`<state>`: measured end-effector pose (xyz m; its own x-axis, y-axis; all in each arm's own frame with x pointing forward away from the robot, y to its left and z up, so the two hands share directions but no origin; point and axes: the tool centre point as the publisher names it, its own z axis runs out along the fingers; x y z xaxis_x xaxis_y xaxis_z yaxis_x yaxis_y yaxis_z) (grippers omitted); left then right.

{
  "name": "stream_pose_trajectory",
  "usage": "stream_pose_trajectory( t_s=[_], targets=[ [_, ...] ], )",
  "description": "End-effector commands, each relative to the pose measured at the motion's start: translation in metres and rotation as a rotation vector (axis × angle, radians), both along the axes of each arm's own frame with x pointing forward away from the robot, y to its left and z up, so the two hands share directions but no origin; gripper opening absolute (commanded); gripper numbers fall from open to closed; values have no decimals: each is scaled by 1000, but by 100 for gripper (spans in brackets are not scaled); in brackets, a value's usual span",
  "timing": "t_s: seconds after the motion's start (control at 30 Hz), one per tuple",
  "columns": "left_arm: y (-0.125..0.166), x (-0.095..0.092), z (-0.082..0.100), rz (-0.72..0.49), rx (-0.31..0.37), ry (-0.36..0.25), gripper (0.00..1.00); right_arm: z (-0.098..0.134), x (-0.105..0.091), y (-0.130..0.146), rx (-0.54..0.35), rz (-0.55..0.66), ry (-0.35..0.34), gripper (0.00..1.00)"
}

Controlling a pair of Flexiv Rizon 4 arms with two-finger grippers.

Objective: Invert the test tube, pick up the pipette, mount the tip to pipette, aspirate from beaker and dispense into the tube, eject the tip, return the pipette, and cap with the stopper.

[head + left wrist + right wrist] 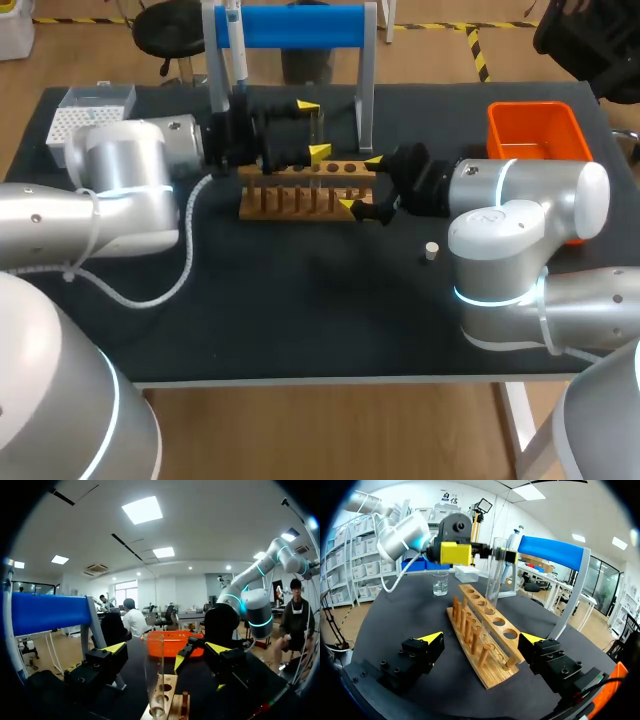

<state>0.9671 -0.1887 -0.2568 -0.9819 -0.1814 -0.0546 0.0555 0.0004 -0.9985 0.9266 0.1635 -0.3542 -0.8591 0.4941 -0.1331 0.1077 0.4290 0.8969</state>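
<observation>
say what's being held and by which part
Nothing is held. The left gripper stands open around the upper part of the test tube in the wooden rack, seemingly not touching it; the right gripper is open and empty.

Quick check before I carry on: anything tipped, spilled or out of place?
Nothing stands out. The tube stands upright in the rack, between the open fingers of the left tool; the stopper lies by itself on the table beside the right arm. No spill shows.

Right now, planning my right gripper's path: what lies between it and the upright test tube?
The wooden rack, its pegs and empty holes; the right wrist view shows it.
</observation>
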Motion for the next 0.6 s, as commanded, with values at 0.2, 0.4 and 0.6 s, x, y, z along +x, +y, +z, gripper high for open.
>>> stream_pose_trajectory(
  t_s=[0.2,0.4,0.6],
  targets=[
    [28,-20,41,54,129,69,100,-1,0,0,2,0,-1,100],
    [88,-53,53,161,184,132,100,-1,0,0,2,0,-1,100],
    [154,-91,62,304,226,209,100,-1,0,0,2,0,-1,100]
  ],
)
